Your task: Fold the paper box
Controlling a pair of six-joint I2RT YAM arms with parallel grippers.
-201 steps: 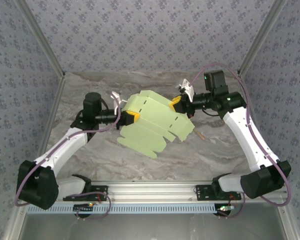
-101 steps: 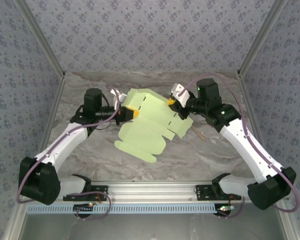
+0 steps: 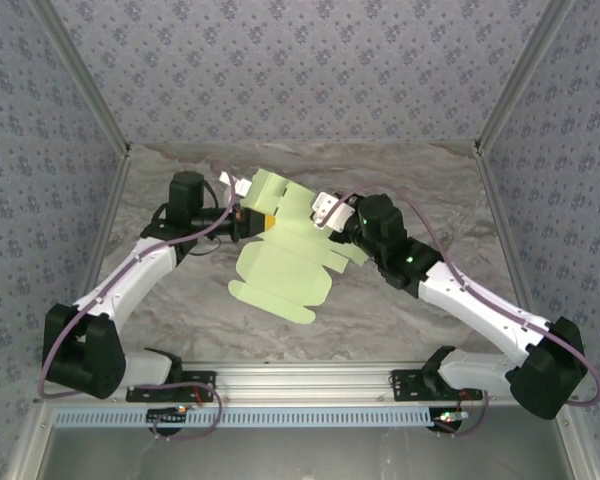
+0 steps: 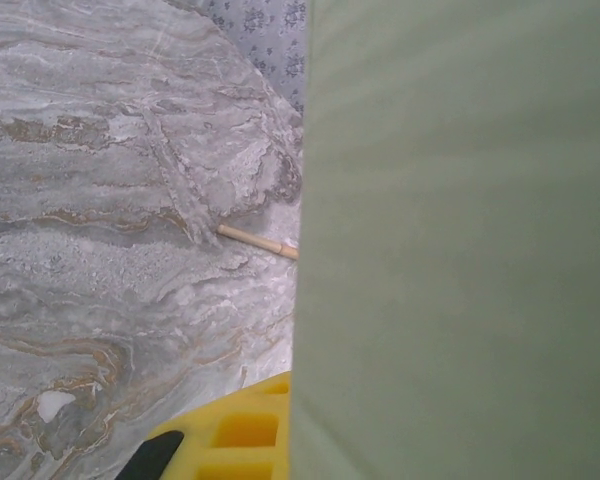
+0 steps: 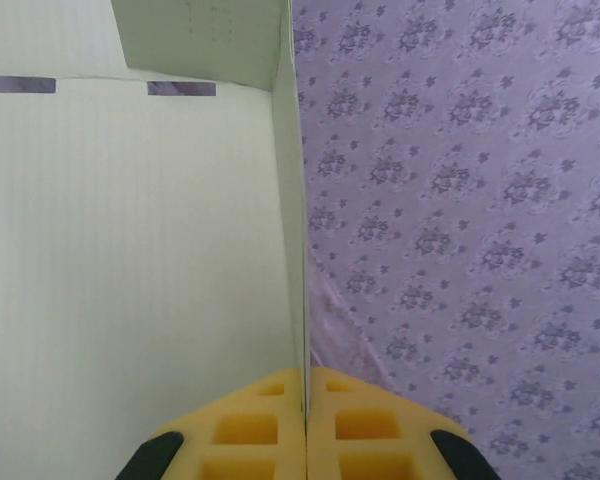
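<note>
Pale lime-green die-cut card sheet point(image 3: 280, 268): left end effector point(image 3: 254, 222) and right end effector point(image 3: 322, 214) each clamped on its far part. Risk: opposed pulls may tear it, or the thin edge slips free.

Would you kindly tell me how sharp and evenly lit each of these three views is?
Top external: soft, even light, the paper box sharp, no glare. Left wrist: the box sits so close that it blurs to plain green, while the table and wooden stick are crisp. Right wrist: box edge and wallpaper both sharp.
</note>
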